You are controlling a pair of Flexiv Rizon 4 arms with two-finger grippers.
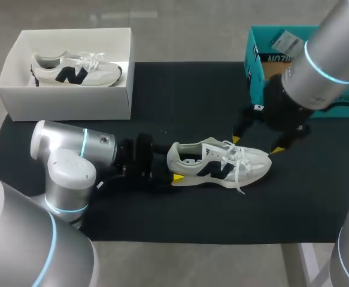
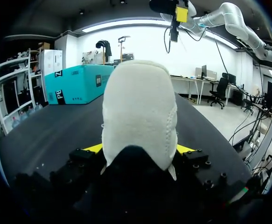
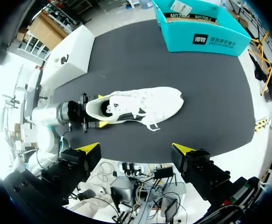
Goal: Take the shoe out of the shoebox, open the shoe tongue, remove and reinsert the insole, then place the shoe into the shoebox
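A white sneaker [image 1: 222,164] with a dark side logo lies upright on the black mat, toe pointing right. Its heel [image 2: 140,112] sits between the yellow tips of my left gripper [image 1: 173,166], which touch it on both sides, so the gripper is shut on the heel. My right gripper [image 1: 256,143] hangs above the shoe's tongue and laces, open and holding nothing. From the right wrist, the sneaker [image 3: 140,105] shows ahead of the spread right gripper [image 3: 136,149], and the left gripper [image 3: 97,112] clasps the heel.
A teal shoebox [image 1: 257,72] stands open at the mat's back right, partly hidden by my right arm. A white box [image 1: 66,101] at the back left holds a second matching sneaker [image 1: 75,70]. The black mat [image 1: 186,95] is bare between the boxes.
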